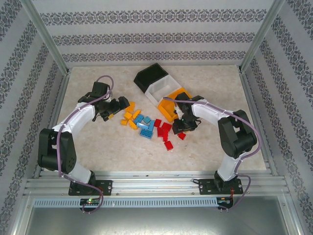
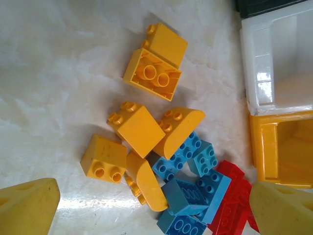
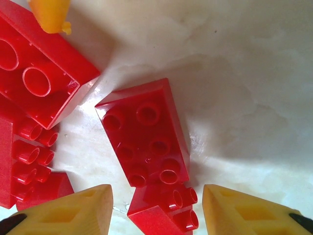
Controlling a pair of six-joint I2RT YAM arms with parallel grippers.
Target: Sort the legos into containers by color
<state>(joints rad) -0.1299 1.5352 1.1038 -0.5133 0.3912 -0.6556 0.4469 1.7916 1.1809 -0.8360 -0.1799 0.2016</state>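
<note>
Three joined containers (image 1: 161, 90) (black, white, orange) at the far side of the bench (image 1: 98, 147), openings facing the pile. Loose legos (image 1: 146, 125) between the arms, roughly grouped yellow, blue, red. Left gripper (image 2: 154, 186): jaws released above yellow bricks. Right gripper (image 3: 155, 192): jaws released, straddling a small red brick (image 3: 164, 210), apparently lining up a pick.

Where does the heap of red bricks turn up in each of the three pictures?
Top external: red bricks mid-table, right of the blue bricks.
Left wrist: red bricks at the bottom right, beside the blue bricks.
Right wrist: red bricks across the left and middle.
Shared landmark: the pale marbled table.
</note>
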